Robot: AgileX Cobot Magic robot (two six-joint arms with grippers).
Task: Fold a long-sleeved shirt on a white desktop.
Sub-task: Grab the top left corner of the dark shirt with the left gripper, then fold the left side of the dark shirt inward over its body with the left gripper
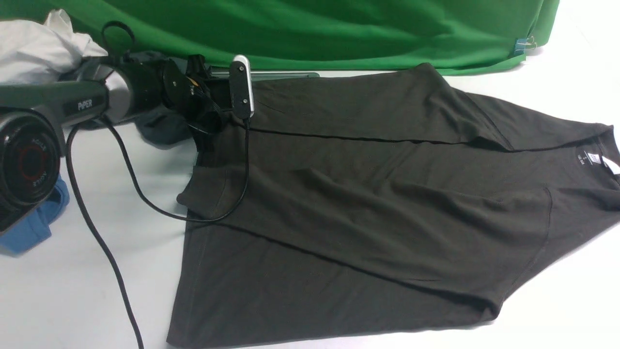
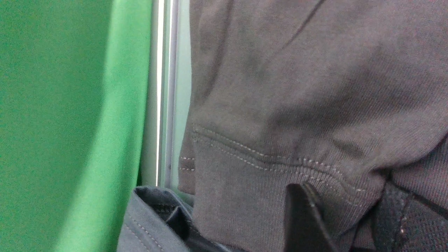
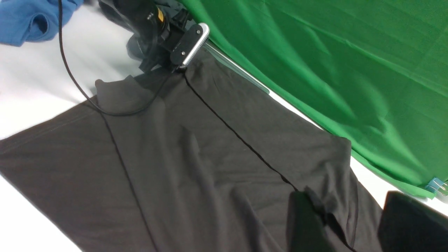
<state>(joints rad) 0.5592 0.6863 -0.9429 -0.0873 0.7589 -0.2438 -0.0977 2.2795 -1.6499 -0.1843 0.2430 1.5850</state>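
Well, the long-sleeved shirt lies spread across the white desktop, with its collar and neck label out at the right and its hem at the left. Its far side is folded in over the body, and the near sleeve lies slantwise across the middle.

The left arm reaches to the shirt's far-left corner, right by the green backdrop and the metal-rimmed hatch. In the left wrist view, the left gripper sits down on the stitched hem with its fingers apart and cloth bunched between them. Whether it is pinching that hem or only resting on it cannot be told.

The right gripper appears only in its own wrist view. It hangs above the folded edge with its blurred dark jaws half open and nothing clamped in them.

A black cable trails over the hem. A grey garment, a blue garment and a white cloth sit at the left.
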